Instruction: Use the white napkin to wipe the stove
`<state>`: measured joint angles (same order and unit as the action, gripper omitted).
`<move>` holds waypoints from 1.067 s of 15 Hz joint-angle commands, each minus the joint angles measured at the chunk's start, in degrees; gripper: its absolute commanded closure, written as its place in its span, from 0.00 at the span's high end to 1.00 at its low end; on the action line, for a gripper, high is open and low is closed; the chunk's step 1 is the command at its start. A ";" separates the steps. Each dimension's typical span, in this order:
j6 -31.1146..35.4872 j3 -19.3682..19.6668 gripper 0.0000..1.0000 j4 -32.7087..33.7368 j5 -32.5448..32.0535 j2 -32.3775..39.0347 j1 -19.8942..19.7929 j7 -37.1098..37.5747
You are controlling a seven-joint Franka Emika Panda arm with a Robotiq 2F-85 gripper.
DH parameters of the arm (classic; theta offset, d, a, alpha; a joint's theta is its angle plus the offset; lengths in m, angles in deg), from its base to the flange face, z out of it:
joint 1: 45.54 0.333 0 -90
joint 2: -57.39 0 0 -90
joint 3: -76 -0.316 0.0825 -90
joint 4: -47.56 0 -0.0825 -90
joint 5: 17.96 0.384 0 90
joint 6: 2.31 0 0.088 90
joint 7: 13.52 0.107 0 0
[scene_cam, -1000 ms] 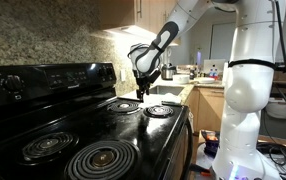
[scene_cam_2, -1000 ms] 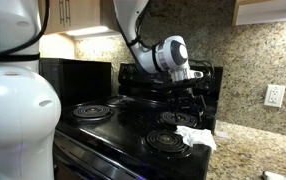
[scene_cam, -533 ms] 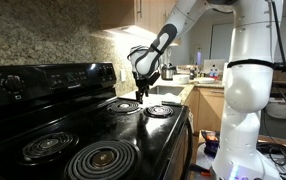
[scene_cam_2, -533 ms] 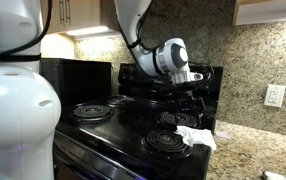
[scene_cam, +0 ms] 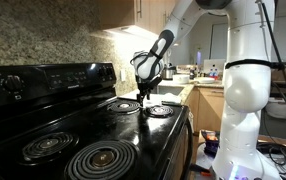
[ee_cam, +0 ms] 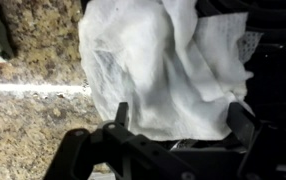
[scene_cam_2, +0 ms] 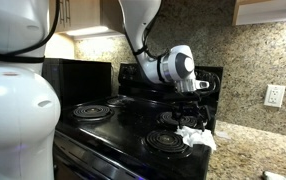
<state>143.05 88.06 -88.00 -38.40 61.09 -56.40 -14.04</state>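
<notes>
White napkin (scene_cam_2: 196, 137) lay crumpled at the stove's (scene_cam_2: 133, 120) edge beside the granite counter (scene_cam_2: 253, 150), draped partly over the front burner (scene_cam_2: 168, 140) on that side; it rested on the glossy black top, and its outer fringe met the stone. I had the arm (scene_cam_2: 135, 20) reaching in from above the stove, bent at the elbow, with the wrist turned so the gripper (scene_cam_2: 196, 115) pointed straight down at that corner of the stove; in an exterior view the gripper (scene_cam: 146, 97) hung over the burners at the stove's counter end, well clear of the control panel (scene_cam: 43, 80). Jaws stood spread wide, grasping nothing; in the wrist view the two fingers (ee_cam: 121, 115) stood far apart, and the napkin (ee_cam: 163, 65) filled the space beyond them, lined up between the tips; whether they touched the paper I could not tell.
</notes>
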 commanded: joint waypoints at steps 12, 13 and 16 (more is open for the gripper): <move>4.40 1.24 0.27 -5.78 10.06 0.78 -1.31 -2.56; 4.49 1.31 0.21 -6.19 10.60 0.46 -1.31 -2.24; 4.63 1.67 0.10 -7.26 11.07 -0.66 -1.40 -1.03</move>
<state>145.61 89.73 -92.01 -29.07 61.71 -56.95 -14.28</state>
